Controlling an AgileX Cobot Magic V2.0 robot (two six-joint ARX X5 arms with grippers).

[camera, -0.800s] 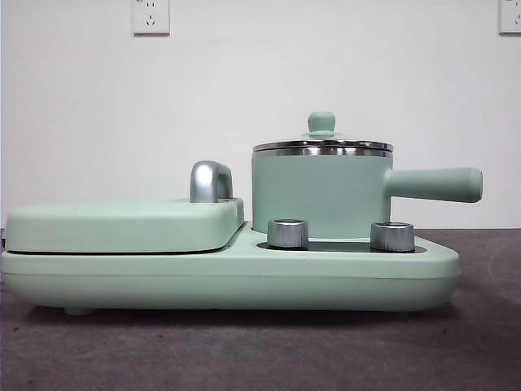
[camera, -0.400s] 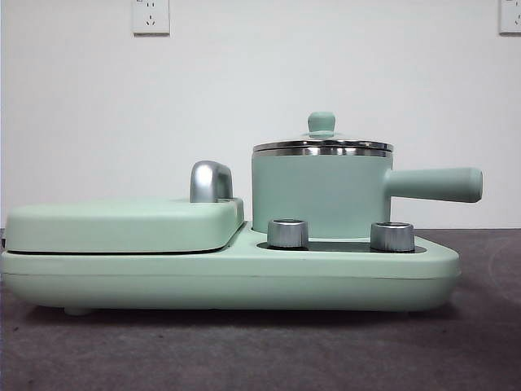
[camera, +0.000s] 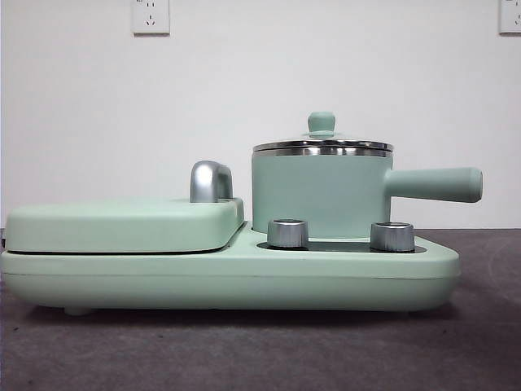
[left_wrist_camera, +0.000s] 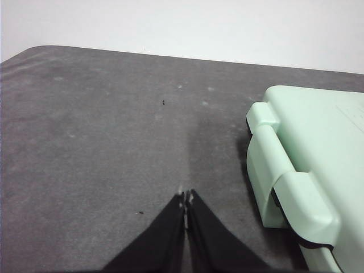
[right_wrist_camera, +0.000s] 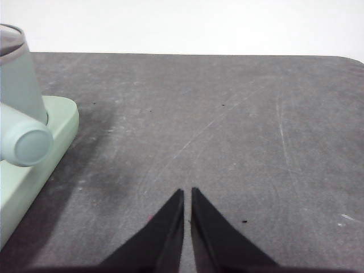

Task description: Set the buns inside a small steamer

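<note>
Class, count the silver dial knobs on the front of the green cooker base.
2. One knob sits below the small steamer toward the griddle side; the other knob sits under its long handle. Others may be hidden behind.

The small steamer, mint-green with steel rim and lid on, stands upright, its straight handle's end off beside the right gripper.

mint-green appliance base sits on dark grey table. flat griddle lid closed on one half, chrome handle upright on it. two chrome knobs on the other half. white wall behind; sockets high up
</note>
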